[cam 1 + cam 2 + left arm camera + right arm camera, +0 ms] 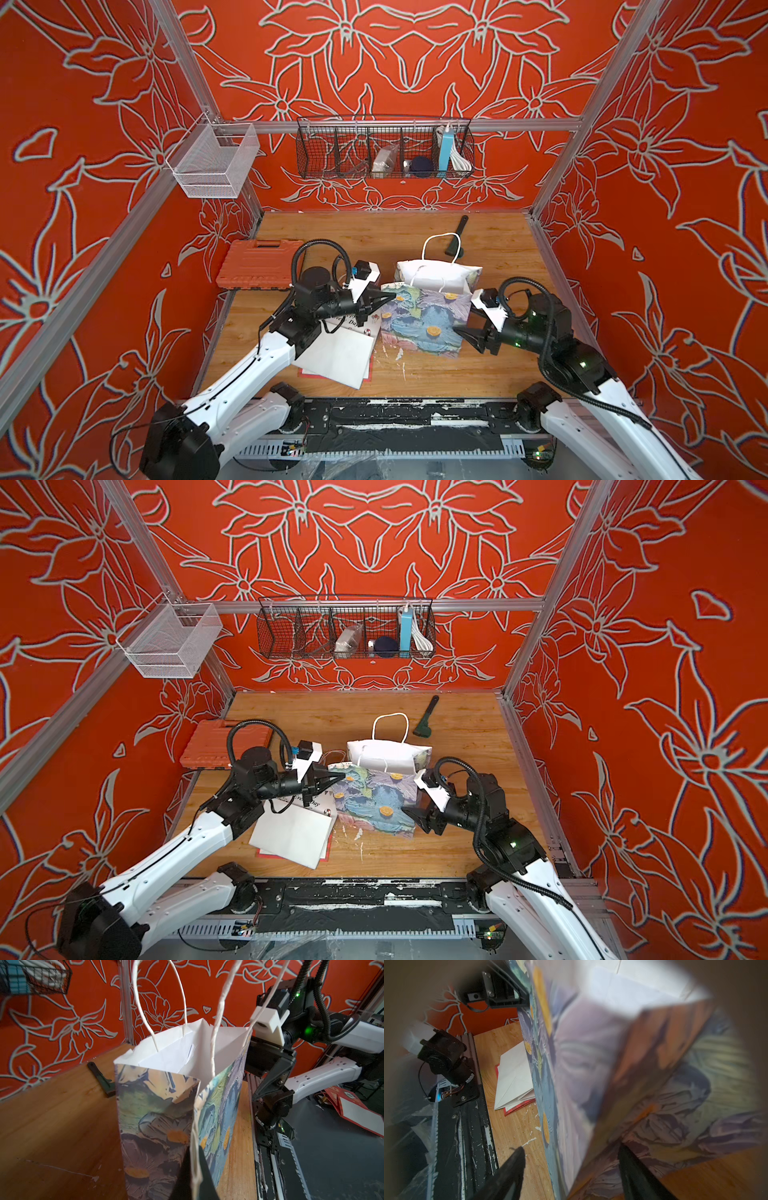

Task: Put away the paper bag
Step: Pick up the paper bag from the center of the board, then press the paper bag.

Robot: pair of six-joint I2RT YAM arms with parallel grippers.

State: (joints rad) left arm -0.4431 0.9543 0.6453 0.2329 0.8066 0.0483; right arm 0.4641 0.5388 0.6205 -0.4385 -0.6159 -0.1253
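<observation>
Top views, both: paper bag (pixel 424 320) stands upright on wooden table (pixel 332 232), mouth open, between your two arms. Left gripper (pixel 388 296) clenched on bag's rim corner; left wrist view shows you bag's pale folded edge running down between its fingers (pixel 204 1169). Right gripper (pixel 466 338) released, jaws spread either side of bag's opposite lower edge; right wrist view too blurred to tell contact. White envelope (pixel 336 353) lies just beside bag.
</observation>
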